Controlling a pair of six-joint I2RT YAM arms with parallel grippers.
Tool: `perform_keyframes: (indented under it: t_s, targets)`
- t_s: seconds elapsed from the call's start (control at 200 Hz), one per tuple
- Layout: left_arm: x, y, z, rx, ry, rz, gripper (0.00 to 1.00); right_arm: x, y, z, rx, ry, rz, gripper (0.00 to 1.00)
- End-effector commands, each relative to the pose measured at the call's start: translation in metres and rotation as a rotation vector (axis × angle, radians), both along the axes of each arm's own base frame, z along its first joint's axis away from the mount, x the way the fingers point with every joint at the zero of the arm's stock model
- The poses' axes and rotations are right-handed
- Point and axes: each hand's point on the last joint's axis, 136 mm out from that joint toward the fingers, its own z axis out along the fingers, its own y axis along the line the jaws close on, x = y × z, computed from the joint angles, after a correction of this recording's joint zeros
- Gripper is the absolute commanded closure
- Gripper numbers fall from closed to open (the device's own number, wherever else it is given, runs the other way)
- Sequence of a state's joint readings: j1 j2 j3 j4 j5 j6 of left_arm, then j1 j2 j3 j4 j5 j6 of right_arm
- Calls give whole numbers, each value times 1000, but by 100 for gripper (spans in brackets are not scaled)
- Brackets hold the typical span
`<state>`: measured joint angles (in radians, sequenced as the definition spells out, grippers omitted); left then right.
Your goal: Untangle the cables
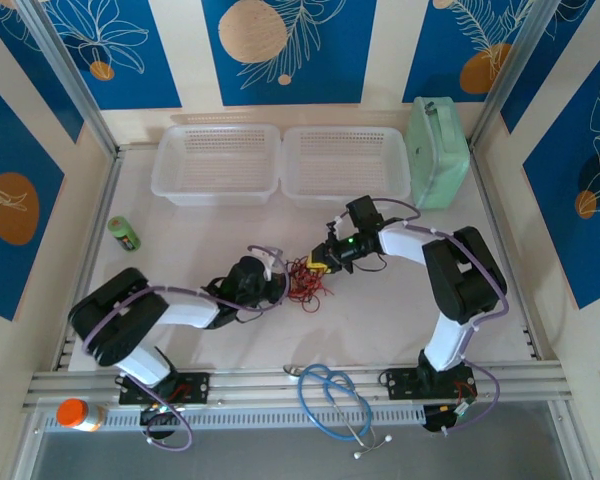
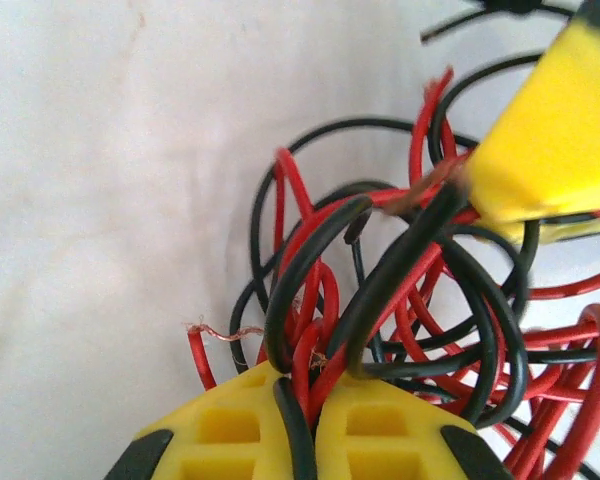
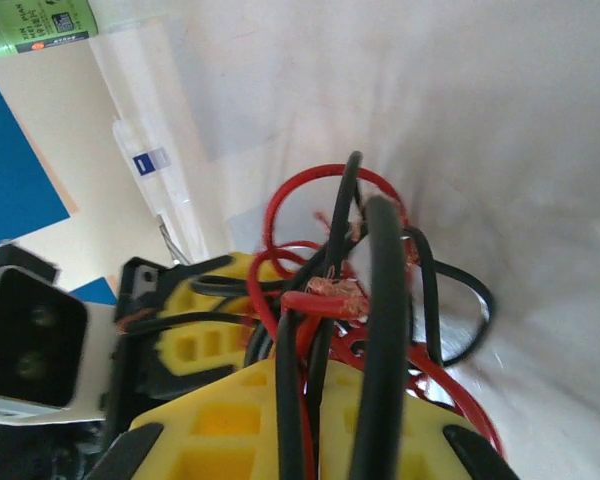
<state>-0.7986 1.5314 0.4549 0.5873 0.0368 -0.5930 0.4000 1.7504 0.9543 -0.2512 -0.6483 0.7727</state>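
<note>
Two sets of jaws are pinched onto one small knot. The cables [image 1: 307, 284], a curly bunch of thin red and black wire, lie about the middle of the white surface [image 1: 190, 225], between the two arms. The left jaws come in from the left and are closed narrow on a few strands; in the left wrist view a black wire and some red ones run straight down between the yellow pads. The right jaws meet the bunch from its far right side, not quite closed, with a thick black strand and a red one caught between their pads. The two sets sit just beside each other, nearly touching across the tangle. I'd guess each is holding its own strands so the bunch can be drawn open between them.

There looks to be room for that. Bare surface lies left and right of the knot. The two white baskets [image 1: 280, 162] and the pale green container [image 1: 439, 152] stand well apart at the far edge. A small green bottle [image 1: 124, 234] lies off to the left. The blue stethoscope [image 1: 332, 405] lies on the near rail, clear of the wires.
</note>
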Motion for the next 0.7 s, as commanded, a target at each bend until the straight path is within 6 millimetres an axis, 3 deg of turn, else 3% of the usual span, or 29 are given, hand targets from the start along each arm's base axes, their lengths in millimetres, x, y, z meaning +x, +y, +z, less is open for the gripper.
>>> perform_keyframes:
  t_s: [0.0, 0.235, 0.425, 0.54, 0.695]
  targets:
    - [12, 30, 11, 85, -59, 88, 100, -19, -29, -10, -123, 24, -10, 81]
    - [13, 36, 23, 82, -84, 98, 100, -32, -50, -17, -294, -11, 8, 55]
    - [15, 27, 17, 48, -64, 88, 100, -41, -52, 13, -403, -103, 20, 33]
    - [16, 23, 17, 30, -62, 83, 100, -50, -42, 36, -444, -155, 32, 18]
    - [16, 20, 22, 6, -67, 79, 100, -48, -20, 33, -457, -128, 26, 16]
